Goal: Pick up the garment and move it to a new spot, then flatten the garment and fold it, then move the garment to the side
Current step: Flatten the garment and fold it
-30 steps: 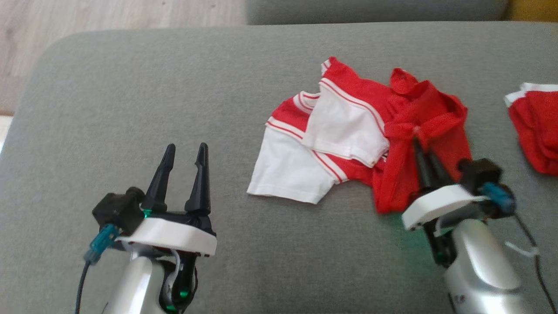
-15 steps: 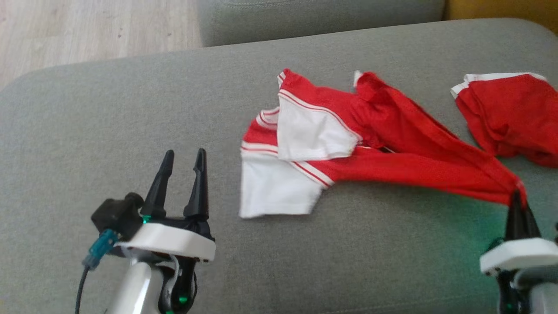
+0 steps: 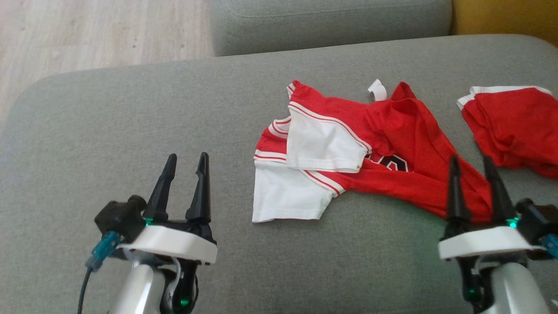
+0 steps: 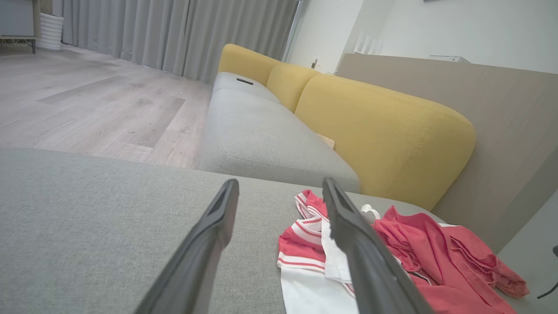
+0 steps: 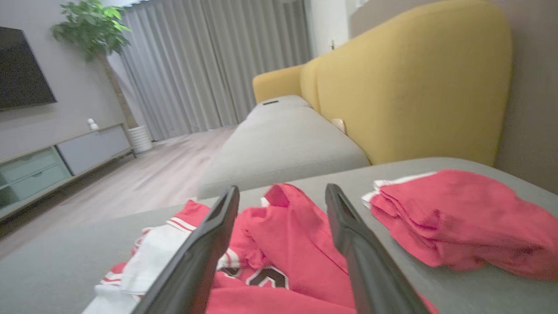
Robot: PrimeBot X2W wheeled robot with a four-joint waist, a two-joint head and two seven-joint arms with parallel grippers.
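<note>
A red garment [image 3: 392,152] with white sleeves lies rumpled on the grey cushion [image 3: 130,122], a dark printed mark showing on its front. In the left wrist view the garment [image 4: 418,257] lies to the right of the fingers; in the right wrist view the garment [image 5: 283,244] lies straight ahead. My right gripper [image 3: 473,168] stands open over its lower right hem, with nothing between its fingers. My left gripper [image 3: 187,161] is open too, over bare cushion to the left of the white sleeve.
A second red garment [image 3: 510,122] with white trim lies folded at the right edge of the cushion. Behind it stand a yellow backrest [image 5: 414,83] and another grey seat [image 3: 331,22]. Wooden floor [image 3: 87,35] lies beyond the cushion's far left edge.
My right gripper pulled the hem out to the right, then opened and let it go. The cloth now lies slack on the cushion. The head camera shifted.
</note>
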